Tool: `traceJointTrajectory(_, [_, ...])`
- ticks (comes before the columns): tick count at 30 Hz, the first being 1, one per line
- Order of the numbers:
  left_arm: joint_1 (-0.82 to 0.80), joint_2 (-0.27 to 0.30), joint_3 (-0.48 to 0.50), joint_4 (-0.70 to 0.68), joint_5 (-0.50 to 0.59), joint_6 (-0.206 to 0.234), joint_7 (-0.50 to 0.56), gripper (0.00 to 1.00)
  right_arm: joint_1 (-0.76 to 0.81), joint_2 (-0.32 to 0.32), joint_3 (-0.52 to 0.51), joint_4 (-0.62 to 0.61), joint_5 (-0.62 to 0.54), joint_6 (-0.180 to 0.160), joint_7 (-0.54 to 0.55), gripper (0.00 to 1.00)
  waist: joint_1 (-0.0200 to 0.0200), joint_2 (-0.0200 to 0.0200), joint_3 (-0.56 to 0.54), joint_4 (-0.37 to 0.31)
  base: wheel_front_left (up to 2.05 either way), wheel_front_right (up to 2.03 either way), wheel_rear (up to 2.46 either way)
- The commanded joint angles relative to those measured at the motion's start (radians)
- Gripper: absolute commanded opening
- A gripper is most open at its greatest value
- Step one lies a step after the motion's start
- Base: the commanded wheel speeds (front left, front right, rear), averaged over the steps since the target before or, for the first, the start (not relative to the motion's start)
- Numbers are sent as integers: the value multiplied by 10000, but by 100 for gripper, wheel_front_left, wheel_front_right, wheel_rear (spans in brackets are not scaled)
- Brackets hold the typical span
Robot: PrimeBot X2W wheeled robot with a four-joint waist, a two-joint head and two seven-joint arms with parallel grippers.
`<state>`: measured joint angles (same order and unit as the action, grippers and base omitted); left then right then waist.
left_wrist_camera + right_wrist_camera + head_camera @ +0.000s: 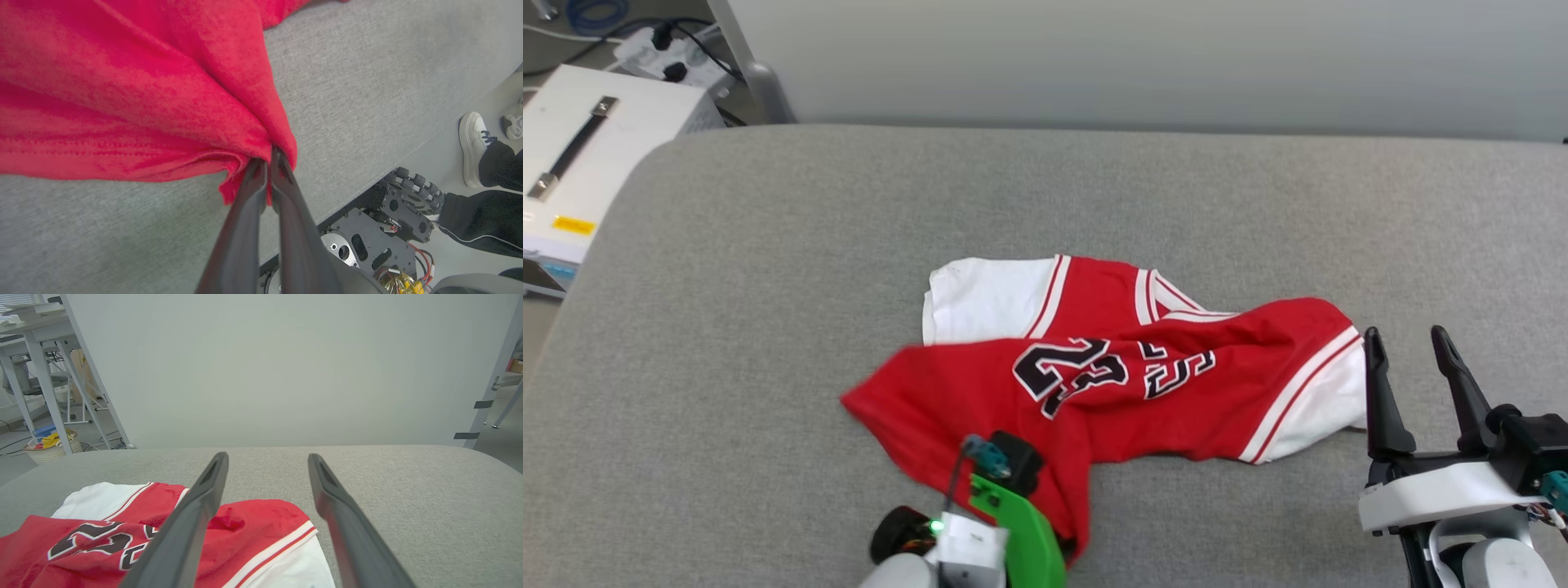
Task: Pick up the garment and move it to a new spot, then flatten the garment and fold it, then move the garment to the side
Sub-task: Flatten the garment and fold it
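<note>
The shirt (pixel 1176 408) lies crumpled on the grey bench (pixel 768 286), number side up (a white sleeve at each end). The left gripper (pixel 269 159) is pinched shut on the shirt's near red edge. The right gripper (pixel 1409 339) hovers with jaws apart and empty, just beside the shirt.
</note>
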<state>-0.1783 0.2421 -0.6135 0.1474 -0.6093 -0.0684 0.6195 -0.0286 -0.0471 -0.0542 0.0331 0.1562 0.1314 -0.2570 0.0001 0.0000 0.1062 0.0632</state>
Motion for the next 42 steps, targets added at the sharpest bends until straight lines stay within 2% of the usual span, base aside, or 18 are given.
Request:
traceJointTrajectory(1, [41,-128,-161,-263,-36,-75,90,0,102,-36,-79,46,-35,-7,-47,100,-1,0,-582,319,0,0,0])
traceJointTrajectory(6, [-41,-713,-694,-628,-59,-106,304,0,154,-34,-93,124,-25,-7,-47,100,-1,0,-794,223,0,0,0])
traceJointTrajectory(10, [-232,-1081,-874,-204,98,-34,74,0,166,-33,-77,163,4,-7,-47,100,-1,0,-757,11,0,0,0])
traceJointTrajectory(15, [-380,-1389,-1203,390,143,-174,-286,0,158,-33,-99,231,44,-7,-47,100,-1,0,-644,-152,0,0,0])
traceJointTrajectory(16, [-390,-1424,-1263,506,150,-198,-362,47,148,-33,-111,248,61,-7,-47,100,-1,0,-630,-173,0,0,0])
traceJointTrajectory(17, [-401,-1445,-1291,597,168,-210,-449,100,139,-33,-114,258,74,-7,-47,100,-1,0,-620,-187,0,0,0])
traceJointTrajectory(22, [-568,-1494,-1241,898,329,-260,-1218,100,146,-32,-150,316,145,-7,-47,100,-1,0,-658,-149,0,0,0])
traceJointTrajectory(23, [-750,-1465,-1058,864,414,-271,-1755,100,188,-32,-192,376,169,-7,-47,100,-1,0,-806,-54,0,0,0])
traceJointTrajectory(27, [-914,-1272,-615,641,485,-122,-2404,100,192,-32,-269,380,176,-7,-47,100,-1,0,-1050,70,0,0,0])
traceJointTrajectory(30, [-1078,-905,-130,363,702,64,-3115,100,260,-32,-327,348,142,-7,-47,100,-1,0,-1259,179,0,0,0])
traceJointTrajectory(33, [-1110,-450,276,138,933,30,-4102,100,311,-32,-340,318,110,-7,-47,100,-1,0,-1437,241,0,0,0])
traceJointTrajectory(36, [-879,62,865,64,1223,322,-5241,100,391,-32,-304,267,99,-7,-47,100,-1,0,-1554,260,0,0,0])
traceJointTrajectory(42, [135,494,2069,-168,843,542,-7427,100,614,-32,-223,136,-53,-7,-47,100,-1,0,-1649,305,0,0,0])
